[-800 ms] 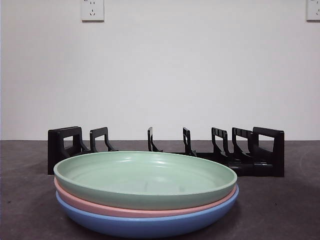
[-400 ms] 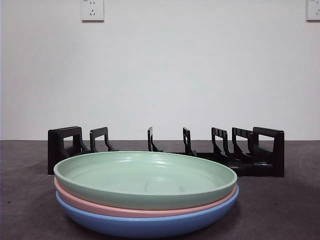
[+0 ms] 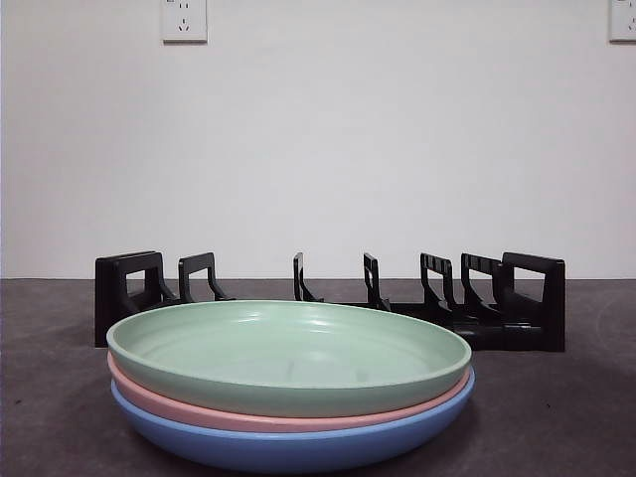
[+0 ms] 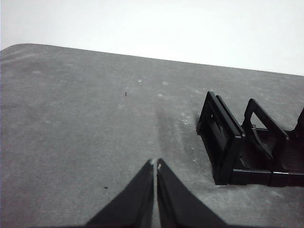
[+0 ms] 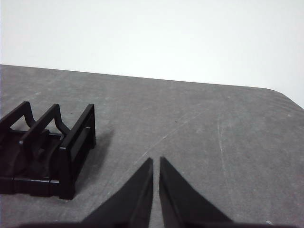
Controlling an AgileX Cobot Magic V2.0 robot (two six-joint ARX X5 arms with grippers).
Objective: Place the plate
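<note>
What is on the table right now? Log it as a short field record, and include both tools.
plates: green plate on pink plate on blue plate, stacked flat
rack: black plate rack behind the stack, no plate in it
left tool: shut, holding nothing, over bare table beside one rack end
right tool: shut, holding nothing, beside the other end

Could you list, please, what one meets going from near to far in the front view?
Stack of three plates, blue plate under pink plate under green plate → black plate rack → white wall with its sockets.
</note>
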